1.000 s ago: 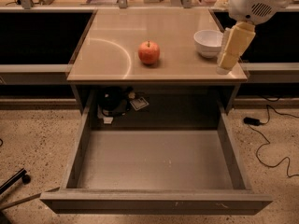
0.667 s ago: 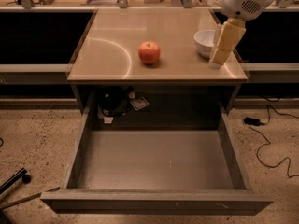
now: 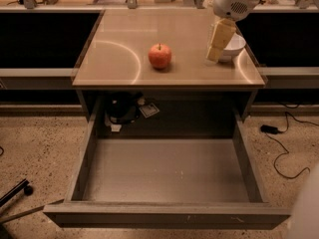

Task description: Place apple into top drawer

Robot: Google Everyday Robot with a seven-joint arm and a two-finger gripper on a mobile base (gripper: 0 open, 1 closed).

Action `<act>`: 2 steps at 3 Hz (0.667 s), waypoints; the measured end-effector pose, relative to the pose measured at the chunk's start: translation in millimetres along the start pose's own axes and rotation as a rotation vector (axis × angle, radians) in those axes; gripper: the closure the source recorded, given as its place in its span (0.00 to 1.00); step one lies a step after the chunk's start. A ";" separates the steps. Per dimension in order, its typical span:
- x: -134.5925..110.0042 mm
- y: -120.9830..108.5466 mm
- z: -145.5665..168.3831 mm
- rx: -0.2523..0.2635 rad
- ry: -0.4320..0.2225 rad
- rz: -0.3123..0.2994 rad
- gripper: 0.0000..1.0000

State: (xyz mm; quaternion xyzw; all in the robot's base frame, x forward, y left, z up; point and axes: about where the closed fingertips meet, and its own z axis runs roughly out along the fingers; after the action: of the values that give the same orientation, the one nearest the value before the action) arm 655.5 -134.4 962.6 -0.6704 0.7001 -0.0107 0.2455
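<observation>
1. The gripper [image 3: 214, 57] hangs over the right part of the counter [image 3: 119, 39], pointing down and slightly left, with its tip well above the surface.
2. It holds nothing that can be seen; whether it is open or closed cannot be told from this view.
3. The white arm housing [image 3: 234, 1] above it reaches in from the upper right.
4. The apple [image 3: 160, 56] sits upright on the counter near the middle, stem up, to the left of the gripper and clearly apart from it.
5. A white bowl [image 3: 235, 45] stands at the counter's right edge, just behind the gripper and partly hidden by it.
6. The top drawer [image 3: 167, 215] is pulled fully open below the counter's front edge, and its flat grey bottom is in plain view.
7. In the recess behind the drawer lie a dark object [image 3: 121, 108] and a small pale card-like item [image 3: 149, 110].
8. A black cable [image 3: 285, 156] trails across the speckled floor [image 3: 40, 148] to the right of the drawer.
</observation>
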 end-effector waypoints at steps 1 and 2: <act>-11.1 -17.1 37.1 -0.036 -0.010 -0.007 0.00; -37.7 -33.4 79.2 -0.074 -0.045 -0.035 0.00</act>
State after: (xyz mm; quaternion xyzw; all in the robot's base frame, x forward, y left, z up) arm 714.3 -77.2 916.8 -0.6911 0.6826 0.0258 0.2360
